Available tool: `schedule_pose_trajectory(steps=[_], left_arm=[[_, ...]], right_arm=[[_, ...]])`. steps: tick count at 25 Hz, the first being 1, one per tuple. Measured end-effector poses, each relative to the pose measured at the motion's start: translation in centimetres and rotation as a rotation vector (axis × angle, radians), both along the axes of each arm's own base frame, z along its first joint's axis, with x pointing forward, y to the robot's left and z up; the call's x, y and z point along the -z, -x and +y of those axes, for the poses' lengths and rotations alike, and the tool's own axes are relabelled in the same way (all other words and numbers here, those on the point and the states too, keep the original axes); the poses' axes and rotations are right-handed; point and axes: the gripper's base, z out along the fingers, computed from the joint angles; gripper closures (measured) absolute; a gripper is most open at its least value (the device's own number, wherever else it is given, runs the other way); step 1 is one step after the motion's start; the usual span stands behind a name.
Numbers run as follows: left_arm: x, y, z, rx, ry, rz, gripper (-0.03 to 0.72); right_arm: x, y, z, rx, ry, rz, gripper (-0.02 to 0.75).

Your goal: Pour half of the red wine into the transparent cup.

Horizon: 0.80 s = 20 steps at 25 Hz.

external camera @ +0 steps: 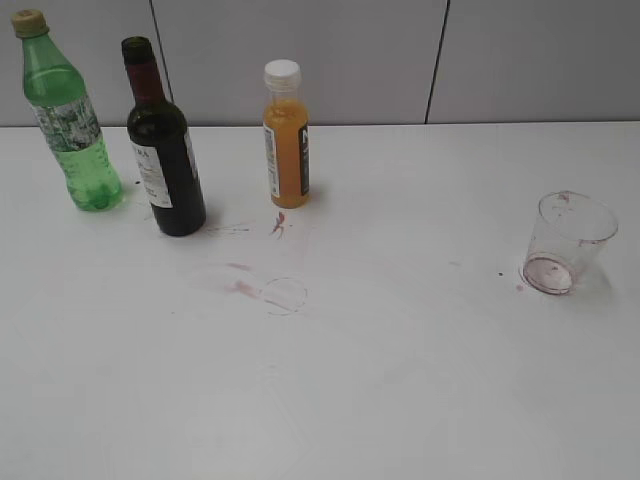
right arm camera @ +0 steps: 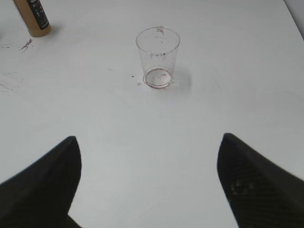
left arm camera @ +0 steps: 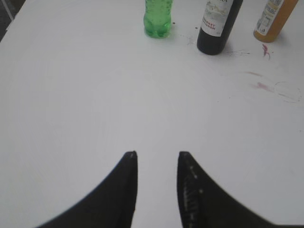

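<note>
The red wine is sitting inside the tall dark-green glass bottle (external camera: 165, 150), which is standing upright toward the back left of the white counter (external camera: 380, 380), its mouth apparently uncorked and so ready for pouring. Its white paper label is facing partly sideways; in the left wrist view a few printed lines are showing, but they are too small to read with any confidence. Dried reddish smears and a faint ring (external camera: 284, 293) are marking the counter just in front of it, likely traces of spilled wine.

The small clear plastic tumbler (external camera: 567, 243), tapered toward its base and carrying faint red stains, is standing upright and empty well apart from the bottle, on the right side, so each task thing is lying before its own arm.

Beside the wine bottle, the light green plastic soda bottle (external camera: 68, 115) is standing to its left and the small orange juice bottle with a white cap (external camera: 285, 135) to its right; their labels are blurred.

The left gripper (left arm camera: 157, 159) is hovering over bare counter, jaws partly parted and grasping nothing. The right gripper (right arm camera: 148, 147) is facing the tumbler, jaws spread wide and released. Nothing is poured yet.
</note>
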Motion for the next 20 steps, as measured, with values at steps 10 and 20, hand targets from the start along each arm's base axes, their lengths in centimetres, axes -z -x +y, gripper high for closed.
schedule_pose_trajectory(steps=[10,20], left_arm=[[0.0,0.0,0.0,0.0,0.0,0.0,0.477],[0.0,0.0,0.0,0.0,0.0,0.0,0.478]], right_arm=[[0.0,0.0,0.0,-0.001,0.002,0.0,0.05],[0.0,-0.01,-0.05,0.003,0.006,-0.001,0.05]])
